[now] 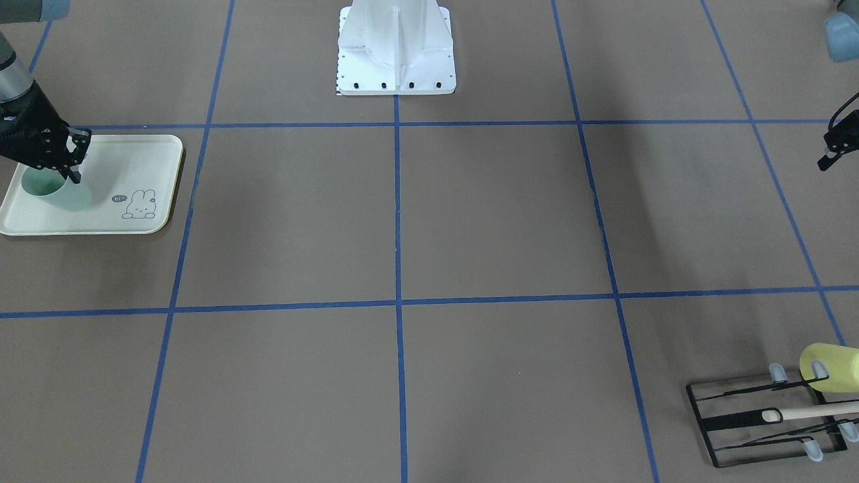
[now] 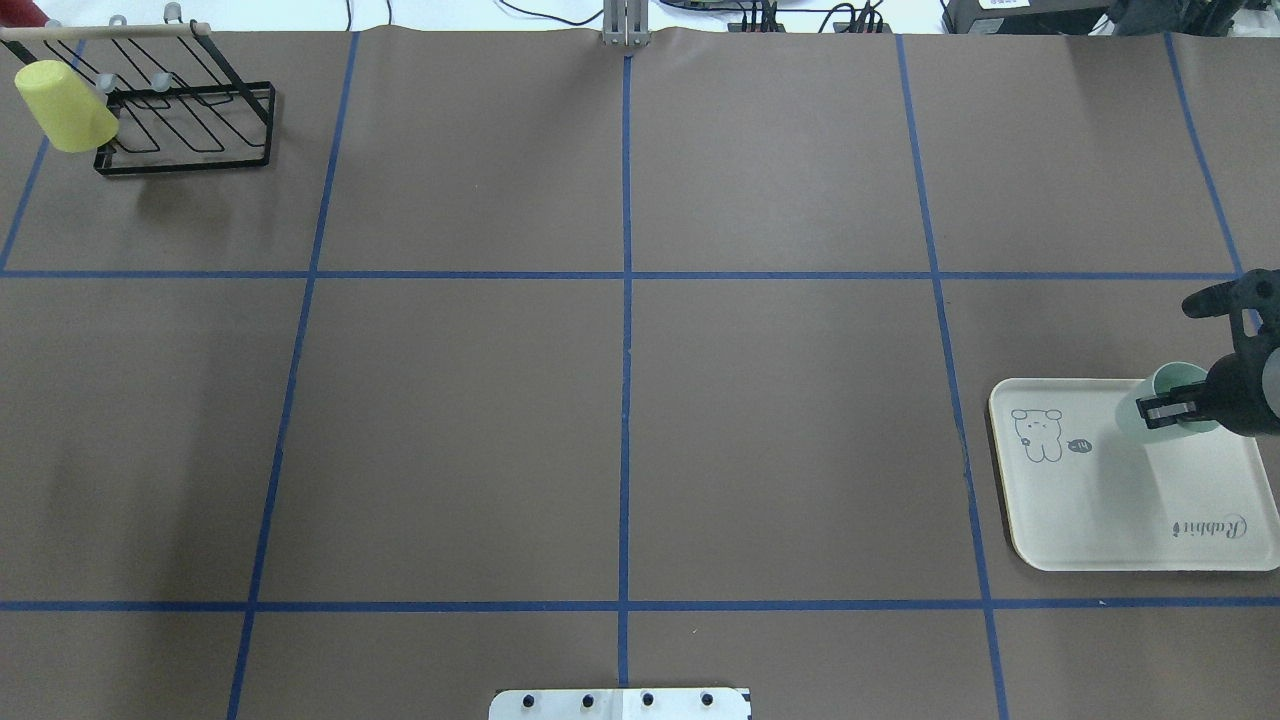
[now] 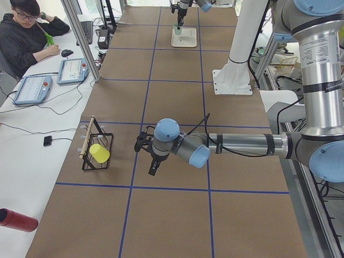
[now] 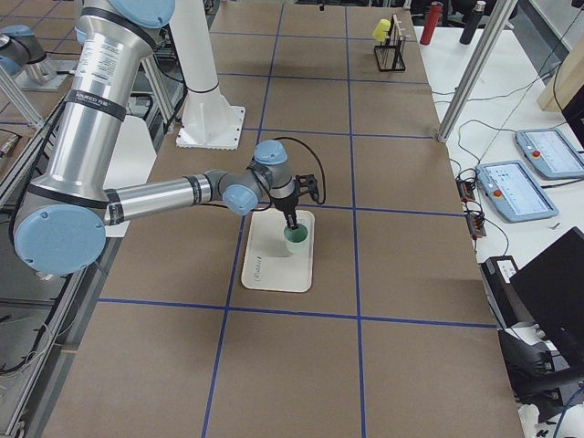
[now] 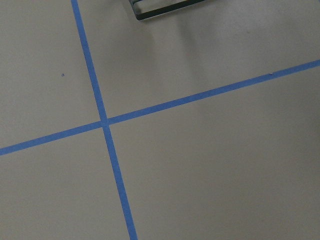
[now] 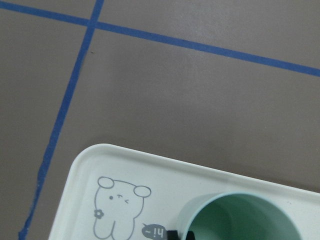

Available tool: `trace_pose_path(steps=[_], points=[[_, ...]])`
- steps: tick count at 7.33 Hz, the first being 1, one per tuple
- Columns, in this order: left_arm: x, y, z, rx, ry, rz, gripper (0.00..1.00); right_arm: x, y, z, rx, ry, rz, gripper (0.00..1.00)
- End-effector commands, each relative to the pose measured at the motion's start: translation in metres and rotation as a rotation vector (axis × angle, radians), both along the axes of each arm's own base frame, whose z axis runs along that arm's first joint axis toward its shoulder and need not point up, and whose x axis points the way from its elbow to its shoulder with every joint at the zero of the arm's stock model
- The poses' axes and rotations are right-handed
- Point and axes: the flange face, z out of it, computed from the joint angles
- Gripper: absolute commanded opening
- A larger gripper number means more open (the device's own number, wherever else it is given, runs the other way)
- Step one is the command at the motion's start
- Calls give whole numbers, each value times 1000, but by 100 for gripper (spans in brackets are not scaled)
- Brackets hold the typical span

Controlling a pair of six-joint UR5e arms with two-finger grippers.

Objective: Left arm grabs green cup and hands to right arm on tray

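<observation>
The pale mint-green cup (image 1: 75, 196) is held upright just above the cream tray (image 1: 134, 161), at the end away from the bunny drawing. It also shows in the overhead view (image 2: 1132, 420) and the right wrist view (image 6: 240, 215). My right gripper (image 2: 1172, 410) comes down over the cup's rim, with one finger outside the wall and the other inside, shut on the cup's wall. My left gripper (image 1: 827, 161) hangs over bare table far from the tray. I cannot tell whether it is open or shut.
A black wire rack (image 2: 180, 130) with a wooden bar stands in the far corner on my left side, with a yellow-green cup (image 2: 65, 118) hung on it. The white robot base (image 1: 396, 47) stands at mid table. Blue tape lines cross the brown tabletop.
</observation>
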Motion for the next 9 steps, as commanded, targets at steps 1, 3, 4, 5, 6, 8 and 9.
trace_pose_path(steps=[1, 3, 4, 5, 6, 8, 9], points=[[0, -1, 0, -1, 0, 0, 100, 0, 6, 8, -6, 22, 1, 0], [1, 0, 1, -3, 0, 2, 100, -4, 9, 11, -12, 26, -8, 0], [1, -1, 1, -3, 0, 2, 100, -9, 11, 15, -12, 36, -19, 0], [1, -3, 2, -4, 1, 2, 100, -12, 11, 15, -12, 36, -25, 0], [1, -3, 2, -4, -1, 2, 100, -13, 10, 15, -11, 35, -25, 10], [2, -4, 0, -3, 3, 2, 100, -11, 8, 12, 7, 42, -6, 100], [2, -6, -2, -1, 5, -2, 100, -12, 7, 11, 9, 40, -6, 100]])
